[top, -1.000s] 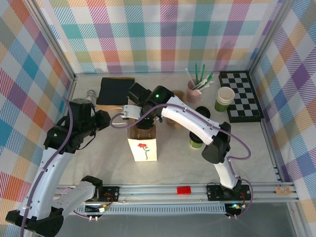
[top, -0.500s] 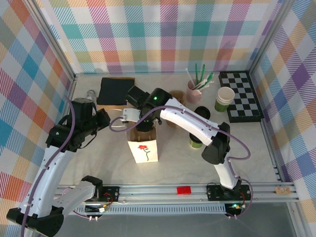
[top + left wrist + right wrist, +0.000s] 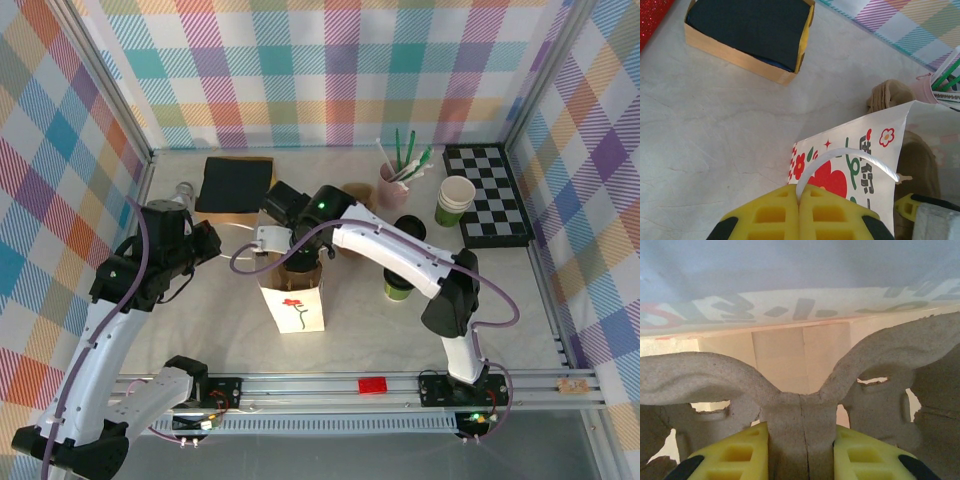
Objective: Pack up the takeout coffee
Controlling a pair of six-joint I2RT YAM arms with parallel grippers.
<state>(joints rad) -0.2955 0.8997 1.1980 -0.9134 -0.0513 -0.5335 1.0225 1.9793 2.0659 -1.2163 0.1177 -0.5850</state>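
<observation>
You could barely make out the takeout coffee (image 3: 397, 289): it stood on the tabletop (image 3: 220, 320) just right of the white bag (image 3: 293, 308), half hidden under the right arm. Your left fingers (image 3: 771, 216) pinched the bag's handle (image 3: 842, 151), and your right fingers (image 3: 737, 456) pinched a pulp carrier (image 3: 790, 410) inside the bag. Over the last second, the bag had shifted slightly toward the coffee.

**Two white-and-black arms with yellow fingers**

The left arm (image 3: 92, 350) and the right arm (image 3: 385, 245) have glossy white shells between black joint housings. A purple cable (image 3: 234, 262) runs along each. A green light (image 3: 322, 207) glows at the right wrist. The left gripper (image 3: 799, 192) and right gripper (image 3: 801, 440) have yellow fingers (image 3: 767, 216) moulded with square pockets.
</observation>
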